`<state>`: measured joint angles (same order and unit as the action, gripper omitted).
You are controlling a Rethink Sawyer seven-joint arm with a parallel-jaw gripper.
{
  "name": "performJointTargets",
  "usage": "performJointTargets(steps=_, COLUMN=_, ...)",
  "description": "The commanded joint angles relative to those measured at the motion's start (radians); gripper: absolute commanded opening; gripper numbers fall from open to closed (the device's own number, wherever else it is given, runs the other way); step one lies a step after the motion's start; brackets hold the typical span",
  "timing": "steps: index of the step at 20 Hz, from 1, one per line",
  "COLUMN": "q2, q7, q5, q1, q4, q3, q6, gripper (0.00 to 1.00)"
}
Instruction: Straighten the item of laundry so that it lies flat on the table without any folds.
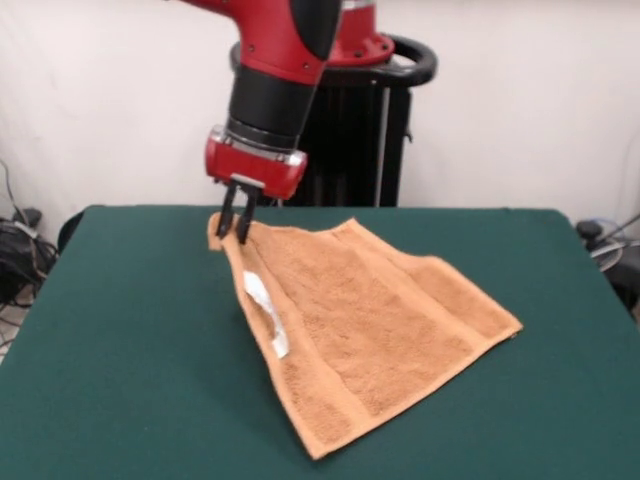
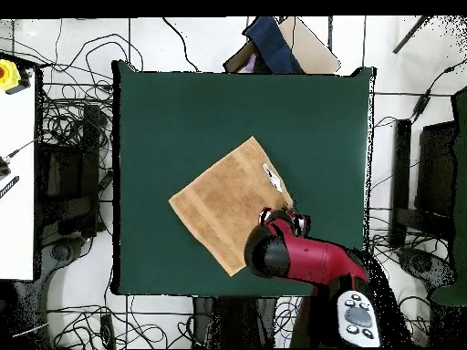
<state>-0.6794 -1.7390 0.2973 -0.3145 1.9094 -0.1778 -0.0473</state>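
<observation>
A: Where does the towel (image 1: pixel 365 320) lie, and what is the claw (image 1: pixel 236 229) doing?

B: The towel spreads away from the claw across the middle of the table (image 1: pixel 120 340); 1 corner rises up to the fingertips, so the cloth slopes down from there to the felt; the 2 fingers stand close together with that corner pinched between them, so the claw is clenched on the towel.

A: And the label?

B: The white label (image 1: pixel 266 312) sits on the edge running down from the claw, just below the fingers; that edge looks curled.

A: How should the cloth handle?

B: Judging by the drape, it is light, soft and limp; it probably follows a pull and drags on the felt without slipping; nothing about it is fragile. A corner or a border band seems the best hold, since a grip in the middle would only bunch it.
</observation>
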Motion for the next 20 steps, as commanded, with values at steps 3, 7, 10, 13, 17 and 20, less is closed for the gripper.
performJointTargets(steps=3, q2=0.066, q7=-0.071, q5=0.086, q1=-0.079, q4=-0.079, q3=0.159, q6=0.107, gripper=0.00)
performJointTargets(steps=7, q2=0.064, q7=-0.075, q5=0.103, q1=-0.077, q4=-0.086, q3=0.151, q6=0.115, gripper=0.00)
performJointTargets(steps=10, q2=0.064, q7=-0.067, q5=0.120, q1=-0.097, q4=-0.094, q3=0.166, q6=0.105, gripper=0.00)
performJointTargets(steps=13, q2=0.065, q7=-0.061, q5=0.133, q1=-0.110, q4=-0.097, q3=0.173, q6=0.093, gripper=0.00)
performJointTargets(steps=17, q2=0.055, q7=-0.054, q5=0.141, q1=-0.119, q4=-0.091, q3=0.190, q6=0.045, gripper=1.00)
performJointTargets(steps=20, q2=0.025, q7=-0.071, q5=0.107, q1=-0.093, q4=-0.073, q3=0.176, q6=0.001, gripper=1.00)
